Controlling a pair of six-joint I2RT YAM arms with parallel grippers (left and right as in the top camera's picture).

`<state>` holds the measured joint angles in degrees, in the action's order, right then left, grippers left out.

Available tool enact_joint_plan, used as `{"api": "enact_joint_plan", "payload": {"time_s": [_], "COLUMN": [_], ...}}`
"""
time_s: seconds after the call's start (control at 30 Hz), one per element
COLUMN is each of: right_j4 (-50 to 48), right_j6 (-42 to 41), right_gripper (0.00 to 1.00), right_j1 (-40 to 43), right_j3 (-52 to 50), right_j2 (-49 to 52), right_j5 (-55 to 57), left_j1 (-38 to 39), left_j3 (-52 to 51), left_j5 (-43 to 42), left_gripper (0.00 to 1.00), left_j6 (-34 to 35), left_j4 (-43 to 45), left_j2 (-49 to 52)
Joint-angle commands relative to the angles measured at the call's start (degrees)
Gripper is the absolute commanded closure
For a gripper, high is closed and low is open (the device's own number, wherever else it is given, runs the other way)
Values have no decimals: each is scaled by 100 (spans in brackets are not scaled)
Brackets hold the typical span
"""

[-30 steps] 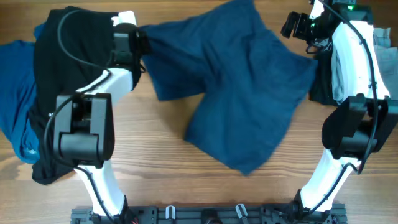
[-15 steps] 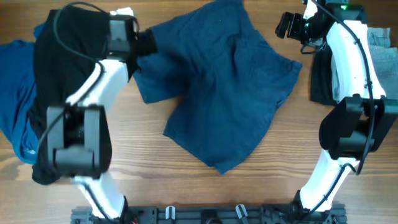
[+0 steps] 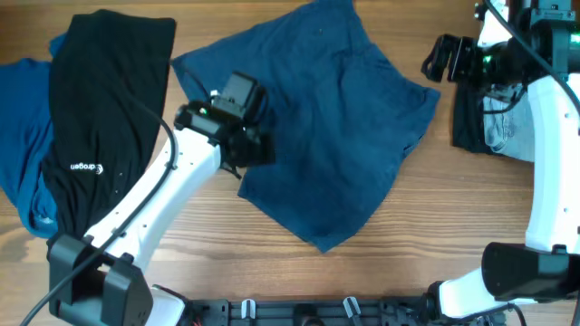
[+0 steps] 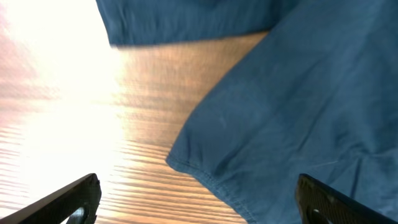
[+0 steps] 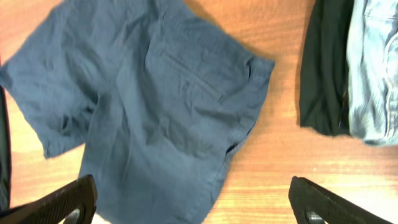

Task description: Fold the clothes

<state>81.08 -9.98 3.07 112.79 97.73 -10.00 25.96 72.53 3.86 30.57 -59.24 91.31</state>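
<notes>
- Far left: black garment [image 3: 109, 109] w/ small white lettering lies lengthwise, far-to-near, over a blue garment [image 3: 23, 136]. Neither is touched.
- L pincer [image 4: 196, 190]: jaws at full spread, nothing held. It hangs over the left edge of the navy shorts [image 3: 335, 136], just above a leg hem [image 4: 205, 177]; cloth runs off to its right, bare tabletop [image 3: 227, 258] to its left.
- Navy shorts: ctr of tabletop, flat but creased, unfolded. Long axis diagonal, far-left to near-right.
- R pincer [image 3: 444, 59]: jaws wide, empty, just off the shorts' far-right corner.
- Judgement: L arm is nearer; a hem pick looks like the next step.
- Far right: dark and pale-denim pile [image 3: 494, 122], apart from the shorts.
</notes>
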Motion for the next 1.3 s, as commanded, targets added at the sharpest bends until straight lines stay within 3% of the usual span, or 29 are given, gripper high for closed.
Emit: {"api": "enact_joint_plan", "payload": {"time_s": [0.0,0.23,0.33,0.43,0.47,0.6,0.73,0.93,1.27], "right_j4": [42,-149,-175,-205,-225,-245,-262,-356,-918], "right_j6": [256,247,249,247,249,249,249,251,238], "right_gripper": [1,3,3,3,3,3,3,2,1], "right_j1": [-105,-173,-175,-173,-173,-173,-173,-173,-173], "right_j3": [13,13,13,11,11,11,11,9,-319], "right_j2": [-20,-20,-20,-20,-20,-20,-20,-17,81], "right_j5": [-42,-46,-46,-44,-44,-44,-44,-42,120], "left_j1": [177,236,238,238,238,238,179,-219,-1939], "left_j3": [-796,-2245,-2566,-2719,-2774,-3012,-3139,-3141,-3139], "left_j5": [-280,-319,-319,-271,-273,-278,153,2197,2323], "left_gripper": [0,4,11,46,54,57,96,96,96], "left_j6": [402,269,271,271,271,275,278,291,267], "left_j4": [581,2385,3021,3226,3292,3357,3222,3407,5112], "left_j2": [59,63,63,63,63,63,63,63,63]}}
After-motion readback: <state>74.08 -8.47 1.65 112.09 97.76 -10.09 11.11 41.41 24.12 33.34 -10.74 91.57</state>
